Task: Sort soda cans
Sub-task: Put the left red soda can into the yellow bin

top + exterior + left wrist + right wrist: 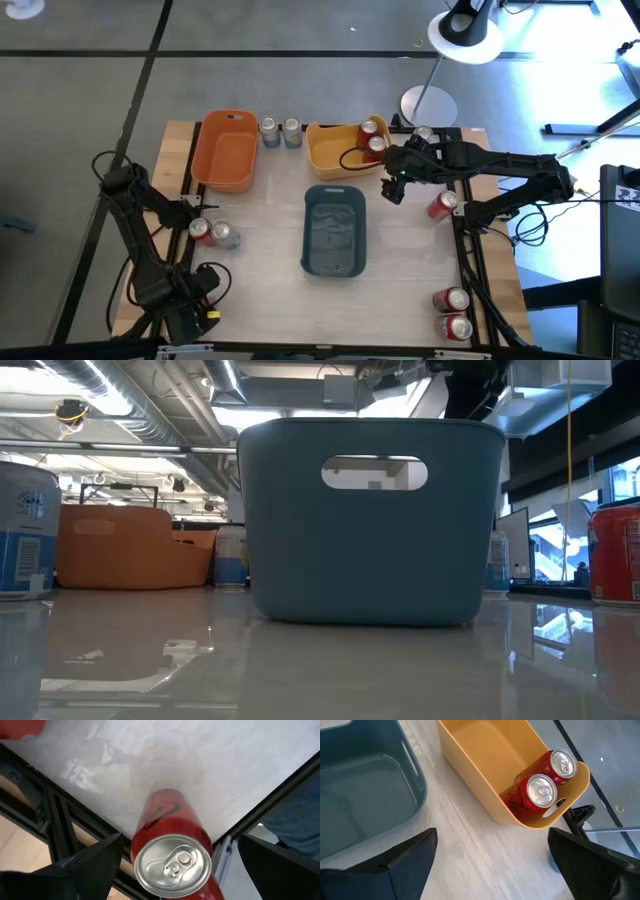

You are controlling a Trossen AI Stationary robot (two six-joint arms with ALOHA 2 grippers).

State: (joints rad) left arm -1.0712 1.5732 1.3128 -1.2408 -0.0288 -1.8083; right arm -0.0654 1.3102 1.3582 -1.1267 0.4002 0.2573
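Observation:
In the left wrist view a red soda can (172, 855) stands upright on the white table top, close to the table's black-framed edge. My left gripper (175, 865) points straight down over it, open, one finger on each side and apart from it. In the high view this gripper (200, 295) is at the table's near left and hides the can. My right gripper (392, 185) hangs open above the table, to the right of the yellow bin (330, 155) and the blue-grey bin (334, 228). Two red cans (540, 790) stand in the yellow bin's right end.
An orange bin (225, 150) stands at the far left, two silver cans (280, 131) beside it. A red can (200, 230) and a silver can (226, 236) stand mid-left. One red can (443, 205) stands at the right, two more red cans (453, 312) at the near right.

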